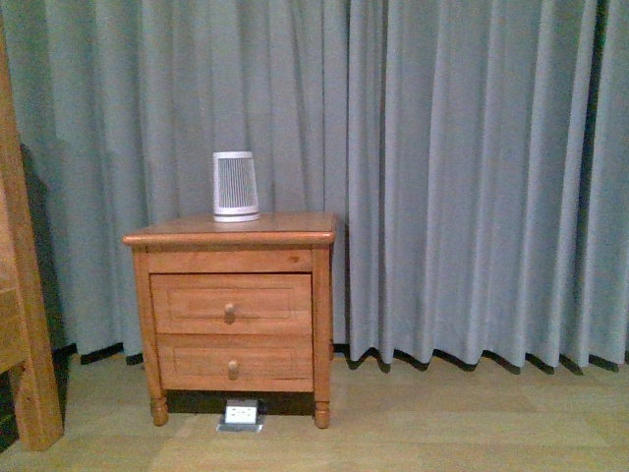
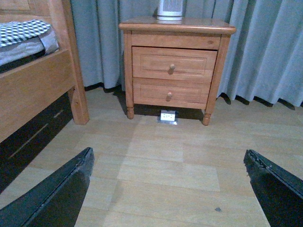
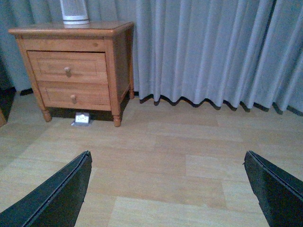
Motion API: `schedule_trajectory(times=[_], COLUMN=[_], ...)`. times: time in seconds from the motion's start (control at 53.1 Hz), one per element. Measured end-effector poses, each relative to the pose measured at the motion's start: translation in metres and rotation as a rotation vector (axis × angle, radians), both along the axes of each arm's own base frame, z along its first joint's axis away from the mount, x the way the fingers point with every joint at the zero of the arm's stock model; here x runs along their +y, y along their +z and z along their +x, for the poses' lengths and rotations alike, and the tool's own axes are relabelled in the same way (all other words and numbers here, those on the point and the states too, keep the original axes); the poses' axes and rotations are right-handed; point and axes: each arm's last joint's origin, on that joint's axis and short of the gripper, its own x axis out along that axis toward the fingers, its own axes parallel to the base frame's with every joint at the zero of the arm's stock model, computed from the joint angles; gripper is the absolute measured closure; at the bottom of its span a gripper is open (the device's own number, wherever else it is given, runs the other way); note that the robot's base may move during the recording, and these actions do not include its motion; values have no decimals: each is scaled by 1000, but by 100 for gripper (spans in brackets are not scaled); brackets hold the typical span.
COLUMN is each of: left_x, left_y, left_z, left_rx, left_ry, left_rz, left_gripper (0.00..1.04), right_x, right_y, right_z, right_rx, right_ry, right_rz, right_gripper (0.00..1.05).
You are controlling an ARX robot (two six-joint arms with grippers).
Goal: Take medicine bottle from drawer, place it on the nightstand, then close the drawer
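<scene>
The orange-brown nightstand stands against the grey curtain, also seen as the nightstand and the nightstand. Its upper drawer is shut, with one round knob; the same drawer and drawer show in both wrist views. The medicine bottle is out of view. My left gripper hangs open over bare floor, well short of the cabinet. My right gripper is open too, over the floor and off to the cabinet's right. Neither arm shows in the front view.
A white-and-grey ribbed device stands on the nightstand top. A wooden bed frame with a post lies left of the cabinet. A small floor socket plate sits under the cabinet front. Wooden floor spreads to the right.
</scene>
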Motion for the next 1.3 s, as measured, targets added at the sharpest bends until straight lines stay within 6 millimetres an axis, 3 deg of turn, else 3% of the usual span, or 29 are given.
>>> schedule_trajectory(times=[1.149,1.243,1.299], left_x=[0,0,1], left_y=[0,-7,-6], left_z=[0,7,18], left_rx=[2,217,212], left_ry=[-1,14,16], left_rz=[-2,-141,-148], left_gripper=[7,7,7], right_x=[0,0,0], right_y=[0,0,0], right_z=[0,0,0], right_rx=[0,0,0], right_ry=[0,0,1], right_rz=[0,0,0], right_gripper=[7,7,7])
